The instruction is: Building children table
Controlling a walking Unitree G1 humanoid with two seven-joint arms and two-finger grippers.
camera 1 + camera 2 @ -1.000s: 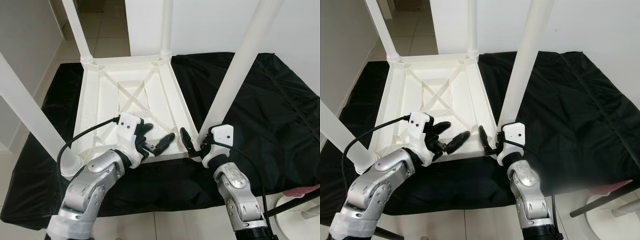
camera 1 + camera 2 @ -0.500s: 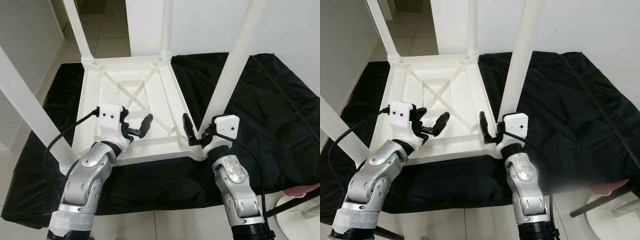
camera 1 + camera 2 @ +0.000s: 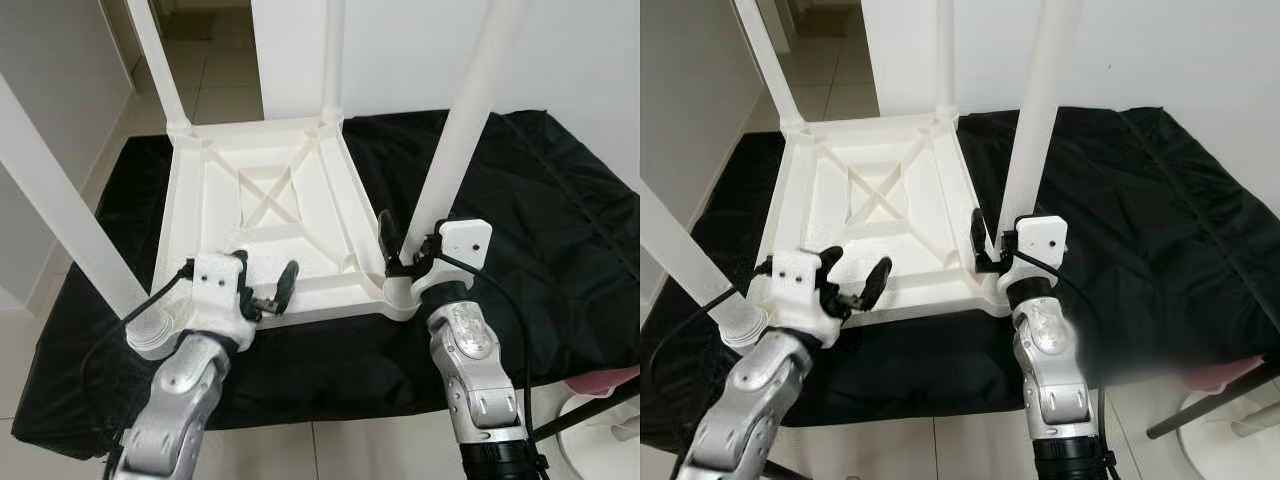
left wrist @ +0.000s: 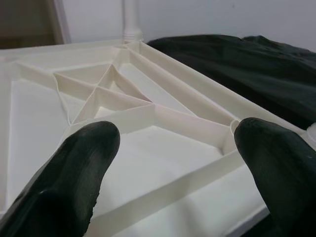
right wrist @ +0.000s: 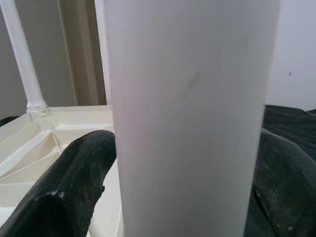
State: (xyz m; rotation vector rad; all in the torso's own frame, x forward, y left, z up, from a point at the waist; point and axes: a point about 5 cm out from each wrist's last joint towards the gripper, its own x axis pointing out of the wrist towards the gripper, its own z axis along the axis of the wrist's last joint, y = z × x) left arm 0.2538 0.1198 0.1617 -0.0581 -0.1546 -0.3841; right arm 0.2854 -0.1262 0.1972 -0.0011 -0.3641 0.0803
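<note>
- The white table top point(image 3: 265, 205) lies upside down on a black cloth point(image 3: 540, 200), its ribbed underside facing up.
- Four white legs stand up from its corners: the far left leg point(image 3: 155, 55), the far right leg point(image 3: 332, 55), the near left leg point(image 3: 60, 200) and the near right leg point(image 3: 462, 120). All four look seated in their sockets, so most of the assembly seems done.
- The right gripper point(image 3: 405, 250) sits low at the near right leg, just above the corner socket. In the right wrist view the leg point(image 5: 187, 118) stands between the two black fingers point(image 5: 74, 187), which stand apart from its sides, so the gripper is open around that leg.
- I judge this to be the step in hand: pressing or twisting the last leg firmly home, or checking that it holds.
- The left gripper point(image 3: 268, 293) hovers over the near edge of the table top, by the near left corner. In the left wrist view its fingers point(image 4: 69, 173) are spread wide with nothing between them, and the ribs point(image 4: 113, 94) of the underside lie beyond.
- What seems left: confirm each leg is tight, then turn the table upright on its feet.
- How tight the leg joints are cannot be told from these views.
</note>
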